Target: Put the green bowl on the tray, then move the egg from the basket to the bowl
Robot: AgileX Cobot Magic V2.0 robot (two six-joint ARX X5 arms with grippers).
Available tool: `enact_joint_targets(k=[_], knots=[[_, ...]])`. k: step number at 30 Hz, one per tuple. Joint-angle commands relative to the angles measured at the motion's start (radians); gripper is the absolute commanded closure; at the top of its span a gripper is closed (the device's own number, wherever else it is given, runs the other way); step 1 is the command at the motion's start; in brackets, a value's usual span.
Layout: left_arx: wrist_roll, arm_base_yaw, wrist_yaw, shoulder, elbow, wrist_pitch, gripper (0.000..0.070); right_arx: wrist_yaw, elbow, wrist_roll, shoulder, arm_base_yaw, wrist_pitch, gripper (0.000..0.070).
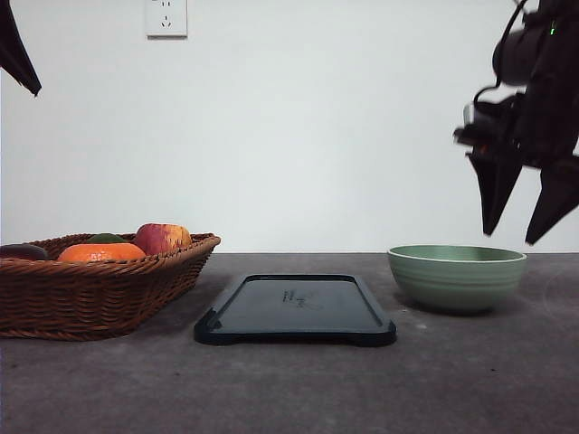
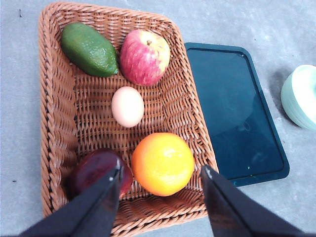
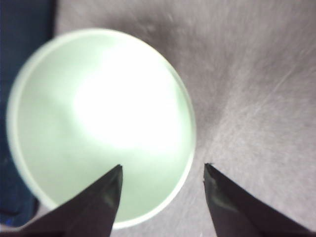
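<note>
Open grey surface [image 1: 289, 389] runs along the near edge, in front of three things set in a row. Toward the left edge sits the basket [image 1: 90, 289], holding an egg [image 2: 127, 106] at its middle, an orange [image 2: 163, 164], an apple [image 2: 144, 57], an avocado [image 2: 89, 49] and a dark red fruit [image 2: 96, 168]; the egg lies apart from the others with bare wicker around it. At the centre lies the tray [image 1: 295, 309], flat, just beside the basket with a narrow gap between them. Toward the right edge stands the green bowl [image 1: 457, 276], upright on the surface, off the tray with a strip of bare surface between.

Above the bowl's right side hangs the right pincer [image 1: 523, 240], jaws spread wide, straddling the rim in its wrist view [image 3: 162, 170] without touching. The left pincer [image 2: 161, 173] hovers over the basket, jaws also apart, holding nothing.

Behind stands a plain white wall [image 1: 317, 136] with a socket [image 1: 166, 17].
</note>
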Motion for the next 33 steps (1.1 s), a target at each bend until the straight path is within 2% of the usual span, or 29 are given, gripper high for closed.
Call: enact_joint_targets(k=[1,7,10,12,16,23,28,33], knots=[[0.007,-0.001,0.006,0.006,0.025,0.012,0.0390,0.004,0.023,-0.015,0.032,-0.001,0.016,0.0443],[0.007,-0.001,0.006,0.006,0.025,0.012,0.0390,0.004,0.023,-0.015,0.084,-0.001,0.041,0.0467],[0.007,-0.001,0.006,0.006,0.025,0.011,0.0390,0.004,0.023,-0.015,0.095,-0.001,0.044,0.0632],[0.007,-0.001,0.006,0.006,0.025,0.012,0.0390,0.004,0.023,-0.015,0.095,-0.001,0.047,0.0700],[0.007,-0.001,0.006,0.006,0.025,0.011,0.0390,0.005,0.044,-0.015,0.094,-0.001,0.016,0.0699],[0.007,-0.001,0.006,0.007,0.024,0.024,0.0390,0.003,0.216,-0.022,0.094,0.008,-0.178,0.0700],[0.007,-0.001,0.006,0.007,0.024,0.035,0.0391,0.003,0.359,-0.026,0.095,0.054,-0.284,0.0699],[0.007,-0.001,0.006,0.007,0.024,0.035,0.0391,0.003,0.438,-0.018,0.097,0.132,-0.274,0.0700]])
